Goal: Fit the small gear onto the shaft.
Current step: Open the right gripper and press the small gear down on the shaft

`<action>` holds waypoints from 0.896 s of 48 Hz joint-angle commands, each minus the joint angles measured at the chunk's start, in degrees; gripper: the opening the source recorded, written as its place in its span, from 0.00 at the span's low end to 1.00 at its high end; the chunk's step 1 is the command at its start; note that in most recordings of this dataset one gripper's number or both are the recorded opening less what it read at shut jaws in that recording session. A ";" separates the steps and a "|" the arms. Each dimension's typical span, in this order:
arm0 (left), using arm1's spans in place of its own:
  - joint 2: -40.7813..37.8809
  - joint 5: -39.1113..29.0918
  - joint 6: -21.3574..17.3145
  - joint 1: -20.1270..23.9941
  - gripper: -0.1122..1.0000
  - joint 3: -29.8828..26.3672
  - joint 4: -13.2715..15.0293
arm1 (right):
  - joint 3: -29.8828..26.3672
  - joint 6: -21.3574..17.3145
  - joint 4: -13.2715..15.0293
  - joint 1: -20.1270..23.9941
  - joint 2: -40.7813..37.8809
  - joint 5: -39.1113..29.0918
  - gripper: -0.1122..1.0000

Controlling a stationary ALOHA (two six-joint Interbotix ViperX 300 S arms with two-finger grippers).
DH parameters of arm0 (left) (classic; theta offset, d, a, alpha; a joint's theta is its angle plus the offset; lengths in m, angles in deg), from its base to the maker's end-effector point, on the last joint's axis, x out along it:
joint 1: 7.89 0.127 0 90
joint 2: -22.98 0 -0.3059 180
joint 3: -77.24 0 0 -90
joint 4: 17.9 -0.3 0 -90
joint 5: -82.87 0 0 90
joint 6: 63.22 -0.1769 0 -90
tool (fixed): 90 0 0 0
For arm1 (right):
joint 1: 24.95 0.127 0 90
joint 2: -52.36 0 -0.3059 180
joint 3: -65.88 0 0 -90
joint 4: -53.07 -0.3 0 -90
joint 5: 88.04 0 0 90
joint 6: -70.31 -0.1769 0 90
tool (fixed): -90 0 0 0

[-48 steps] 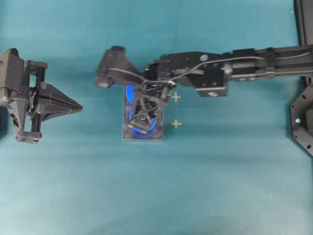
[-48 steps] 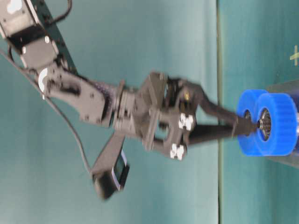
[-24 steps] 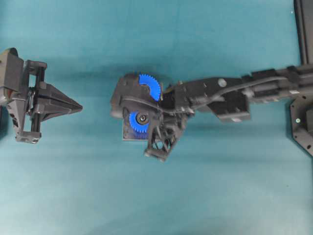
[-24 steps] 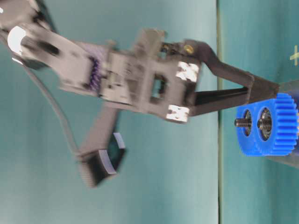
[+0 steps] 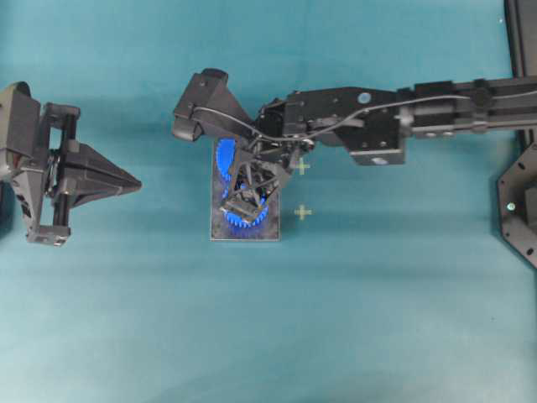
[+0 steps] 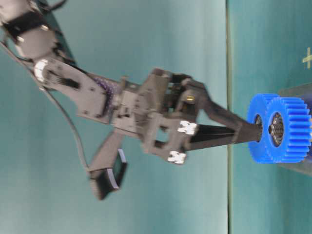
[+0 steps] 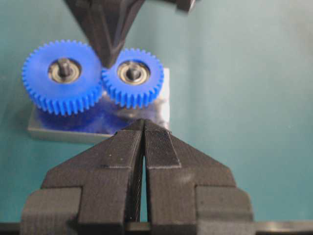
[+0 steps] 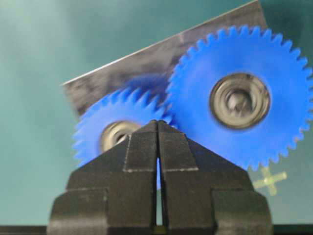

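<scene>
The small gear (image 7: 149, 78) sits on the dark plate (image 7: 98, 125), its teeth meshed with the larger blue gear (image 7: 62, 73). The shaft (image 7: 133, 73) shows as a pin end in the small gear's hub. My right gripper (image 5: 239, 205) is shut and empty. Its tips are at the small gear (image 8: 93, 132), on the side next to the larger gear (image 8: 239, 98). In the table-level view its tips (image 6: 249, 132) touch a gear's top face. My left gripper (image 5: 134, 183) is shut and empty, well left of the plate (image 5: 243, 233). It also shows in the left wrist view (image 7: 143, 122).
Two yellow cross marks (image 5: 303, 212) (image 5: 302, 166) lie on the teal table just right of the plate. A black frame (image 5: 520, 210) stands at the right edge. The right arm (image 5: 377, 126) reaches in across the back right.
Half a second ago the right gripper had swung aside, leaving both gears exposed. It is now back over the small gear with shut tips. The left arm has not moved.
</scene>
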 commanded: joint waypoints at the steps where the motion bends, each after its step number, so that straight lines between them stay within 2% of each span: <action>1: 0.18 0.44 0.18 -0.09 0.10 -0.53 -0.09 | -0.18 0.62 0.00 -0.09 0.79 -0.53 0.09; 9: 0.18 0.44 0.18 -0.09 0.10 -0.44 -0.09 | 2.90 0.00 -0.26 1.32 2.46 -2.90 0.09; 18: 0.09 0.44 0.18 -0.09 0.10 -0.44 -0.09 | 7.03 -2.37 -2.72 5.98 6.33 -3.43 0.09; 24: 0.09 0.44 0.18 -0.09 0.10 -0.44 -0.09 | 8.44 -4.13 -3.16 8.61 8.79 -3.34 0.09; 33: 0.09 0.44 0.18 -0.09 0.10 -0.53 -0.09 | 7.56 -5.45 -0.26 6.33 9.67 0.97 0.09; 43: 0.09 0.44 0.18 -0.09 0.10 -0.53 -0.09 | 5.27 -4.22 0.35 2.20 7.03 5.19 0.09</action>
